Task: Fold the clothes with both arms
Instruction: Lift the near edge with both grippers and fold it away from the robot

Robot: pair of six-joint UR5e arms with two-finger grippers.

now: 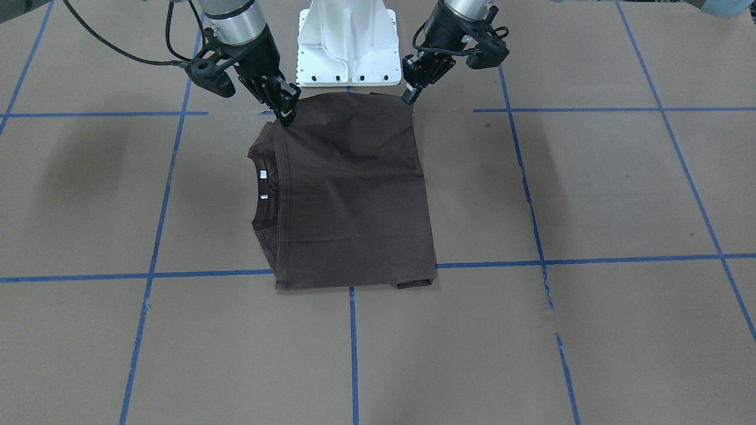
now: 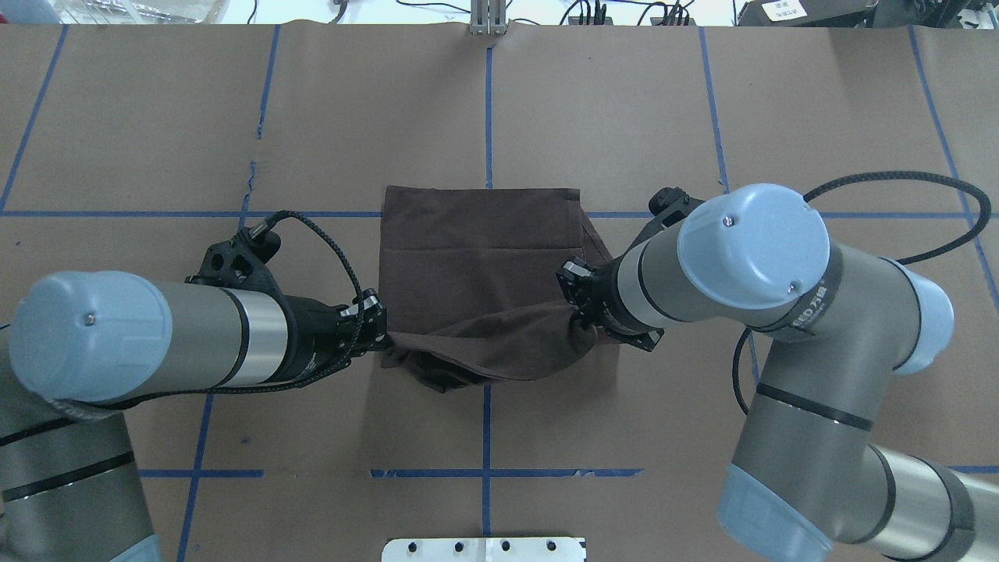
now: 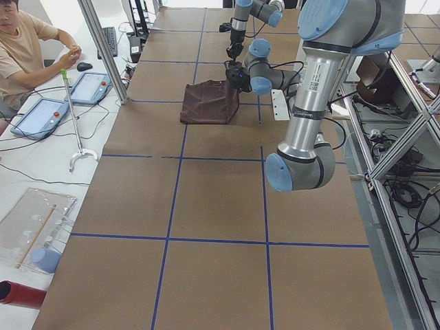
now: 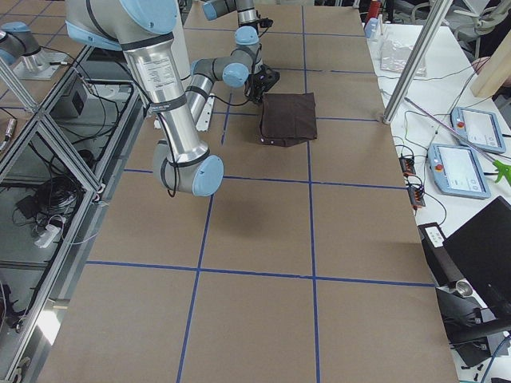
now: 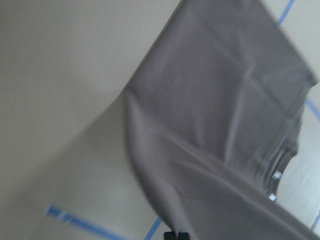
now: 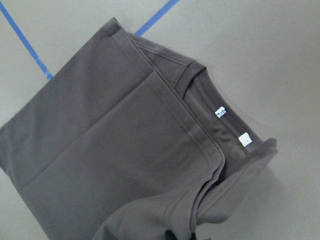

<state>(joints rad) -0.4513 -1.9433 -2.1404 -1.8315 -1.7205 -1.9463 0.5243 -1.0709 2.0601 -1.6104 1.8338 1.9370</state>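
The dark brown T-shirt [image 1: 348,195] is lying folded into a rough rectangle in the middle of the paper-covered table [image 1: 590,195], with its collar [image 1: 260,177] and white neck labels [image 1: 262,173] sitting on the right arm's side. Its robot-side edge is hanging clear of the surface between the two tools; the right gripper [image 1: 287,115] is pinching the corner by the collar, fingers pressed together on cloth; the left gripper [image 1: 410,94] is nipping the opposite corner the same way. In the overhead view the held edge is sagging in a loose swag between them, so I'm reading this as soft, light, limp stuff, taking no shape of its own; it is likely to drape and drag rather than slide, and the layers could be parting if only the top one is caught. The sensible hold is where they are gripping now, two corners of one edge, pulled taut and level; the operator-side edge is resting flat over a blue tape line [image 1: 207,273]. As for containers, none is showing by the shirt.
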